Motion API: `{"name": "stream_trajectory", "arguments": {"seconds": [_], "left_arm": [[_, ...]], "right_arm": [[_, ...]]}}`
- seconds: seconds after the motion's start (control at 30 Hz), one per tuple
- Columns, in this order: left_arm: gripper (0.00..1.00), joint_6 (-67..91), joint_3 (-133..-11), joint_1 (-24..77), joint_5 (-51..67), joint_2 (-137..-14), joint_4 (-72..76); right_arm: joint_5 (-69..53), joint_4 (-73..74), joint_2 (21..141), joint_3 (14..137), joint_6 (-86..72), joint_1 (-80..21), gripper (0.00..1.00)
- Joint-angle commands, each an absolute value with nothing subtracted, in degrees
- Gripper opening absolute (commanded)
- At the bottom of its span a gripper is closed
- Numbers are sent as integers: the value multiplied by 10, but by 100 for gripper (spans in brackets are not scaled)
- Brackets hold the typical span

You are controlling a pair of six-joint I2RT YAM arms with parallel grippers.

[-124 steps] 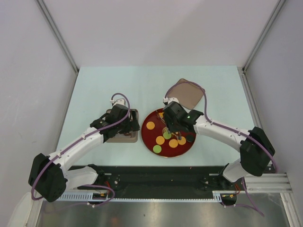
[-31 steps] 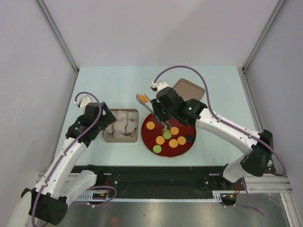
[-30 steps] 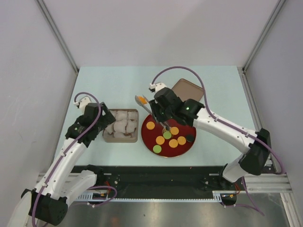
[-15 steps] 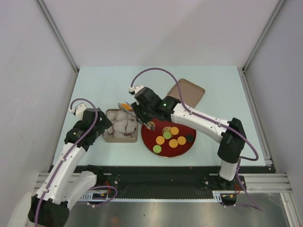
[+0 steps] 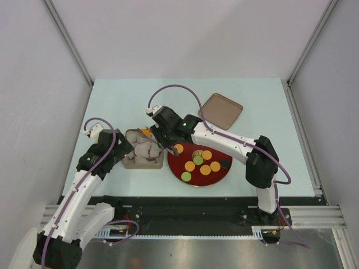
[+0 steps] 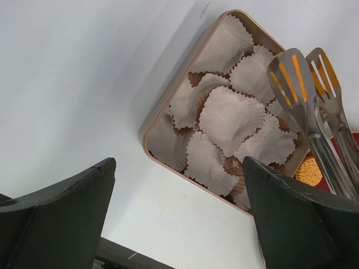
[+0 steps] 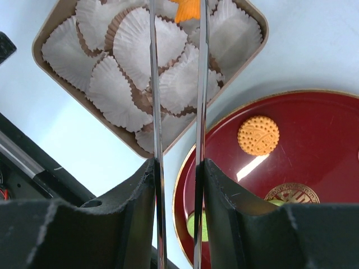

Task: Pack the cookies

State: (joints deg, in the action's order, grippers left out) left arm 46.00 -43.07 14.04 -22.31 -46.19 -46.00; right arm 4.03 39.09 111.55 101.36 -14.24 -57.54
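Observation:
My right gripper (image 5: pixel 163 133) is shut on metal tongs (image 5: pixel 152 133) and reaches left over the tray (image 5: pixel 143 166) of pale paper cups. The tong tips pinch an irregular orange cookie piece (image 7: pixel 187 8) above the cups at the tray's far side. In the right wrist view the tong arms (image 7: pixel 155 101) run between my fingers (image 7: pixel 137 196). Several orange cookies (image 5: pixel 178 149), two green cookies (image 5: pixel 198 160) and a black one (image 5: pixel 224 164) lie on the dark-red plate (image 5: pixel 210 179). My left gripper (image 5: pixel 120 150) is wide open and empty, just left of the tray (image 6: pixel 147 126).
A brown tray lid (image 5: pixel 220 110) lies at the back right of the plate. The tray and plate sit side by side, nearly touching. The tongs (image 6: pixel 305 84) also show in the left wrist view over the tray's far end.
My left arm has drawn back from the tray to its left side. My right arm has carried the tongs with the orange piece from the plate leftward to over the tray.

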Motion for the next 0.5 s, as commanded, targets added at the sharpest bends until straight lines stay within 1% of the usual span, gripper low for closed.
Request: {"name": "stream_trajectory", "arguments": {"seconds": [0.0, 0.07, 0.17, 0.2, 0.3, 0.37, 0.43, 0.47], "left_arm": [[100, 451, -432, 135, -225, -454, -453], [100, 451, -431, 135, -225, -453, -454], [100, 450, -430, 135, -224, -453, -454], [100, 451, -430, 135, -224, -453, -454], [100, 450, -431, 135, -223, -453, -454], [100, 451, -432, 135, -222, -454, -454], [100, 451, -432, 135, -221, -454, -453], [100, 450, -432, 135, -221, -454, -451]], "right_arm": [[39, 375, 1121, 1061, -131, -577, 23], [39, 374, 1124, 1063, -131, -577, 27], [37, 375, 1128, 1069, -133, -577, 37], [37, 375, 1127, 1070, -134, -577, 43], [40, 374, 1126, 1070, -134, -577, 50], [44, 374, 1123, 1068, -134, -577, 51], [46, 374, 1121, 1065, -134, -576, 55], [47, 374, 1121, 1064, -136, -576, 55]]}}
